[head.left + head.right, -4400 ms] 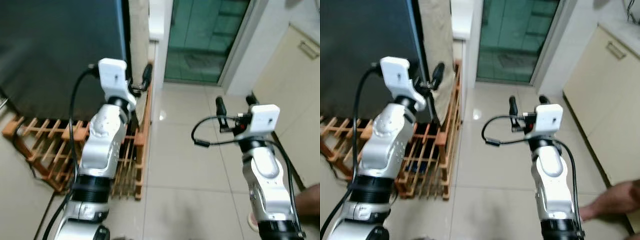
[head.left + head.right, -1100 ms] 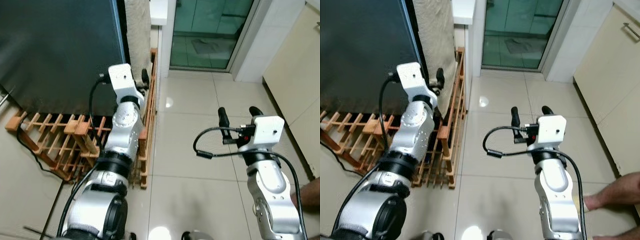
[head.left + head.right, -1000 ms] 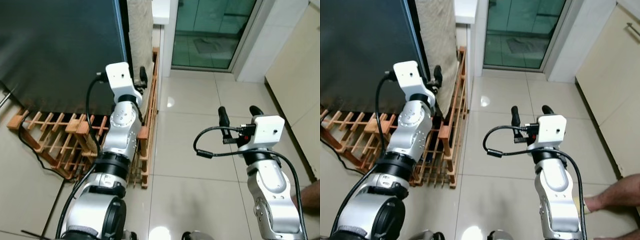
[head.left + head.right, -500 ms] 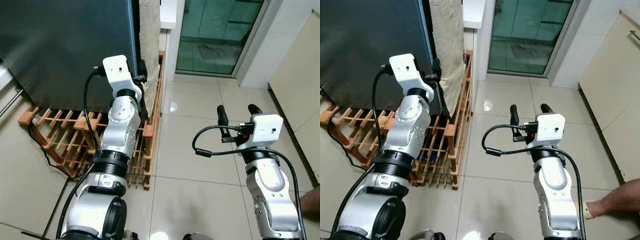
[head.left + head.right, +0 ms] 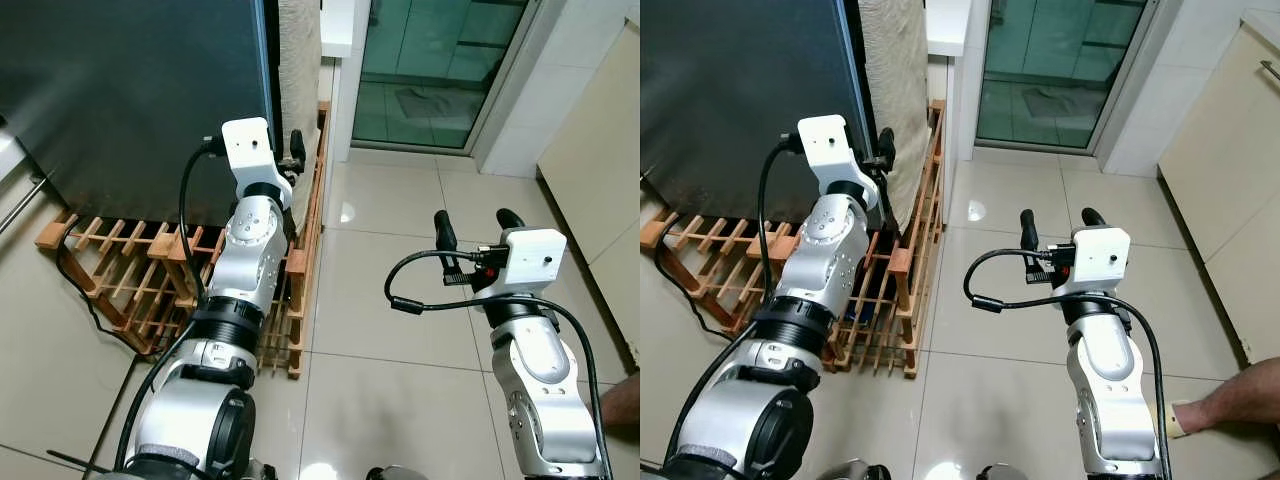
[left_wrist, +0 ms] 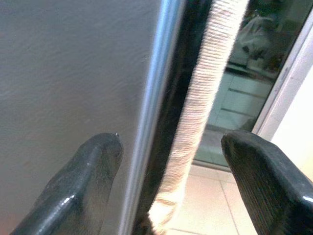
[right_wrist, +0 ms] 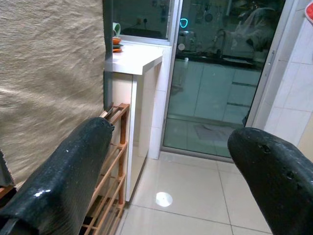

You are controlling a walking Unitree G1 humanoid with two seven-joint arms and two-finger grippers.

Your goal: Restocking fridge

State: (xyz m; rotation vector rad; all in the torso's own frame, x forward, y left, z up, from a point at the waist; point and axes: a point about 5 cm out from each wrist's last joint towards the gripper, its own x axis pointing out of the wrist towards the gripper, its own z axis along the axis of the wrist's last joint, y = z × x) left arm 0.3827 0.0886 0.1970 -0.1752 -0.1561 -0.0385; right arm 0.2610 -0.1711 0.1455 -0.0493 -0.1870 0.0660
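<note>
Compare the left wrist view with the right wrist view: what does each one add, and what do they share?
Left wrist: the left tool, open, with the silver edge of the fridge door between its fingers. Right wrist: the right tool, open and holding nothing, a white counter and a wooden rack. Both: the woven cloth and the glass door.

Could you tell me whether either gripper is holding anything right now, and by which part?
Nothing is held. The left gripper is open astride the fridge door's edge; the right gripper is open in the air.
</note>
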